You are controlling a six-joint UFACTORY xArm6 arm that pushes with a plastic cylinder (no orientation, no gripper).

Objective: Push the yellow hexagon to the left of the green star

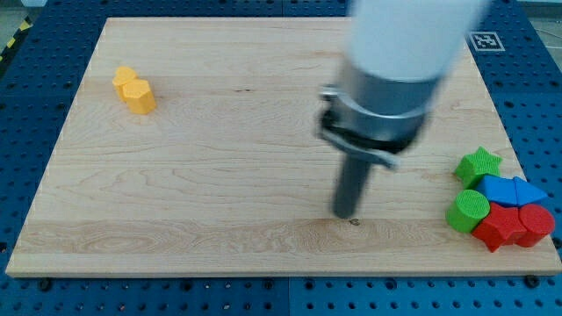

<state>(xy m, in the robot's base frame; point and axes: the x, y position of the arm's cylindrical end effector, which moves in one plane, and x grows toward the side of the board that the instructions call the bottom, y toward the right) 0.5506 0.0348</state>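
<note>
Rod on bare wood, blocks at both edges.
My tip (344,216) touches no block. The yellow hexagon (139,95) sits far at the view's upper left against another yellow block (124,79); the green star (479,165) tops a right-edge cluster with a green cylinder (468,211), blue blocks (511,190) and red blocks (514,226).

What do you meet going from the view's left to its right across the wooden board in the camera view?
yellow hexagon block → my tip → green cylinder → green star. The blue and red blocks at the far right overlap too much to order.
</note>
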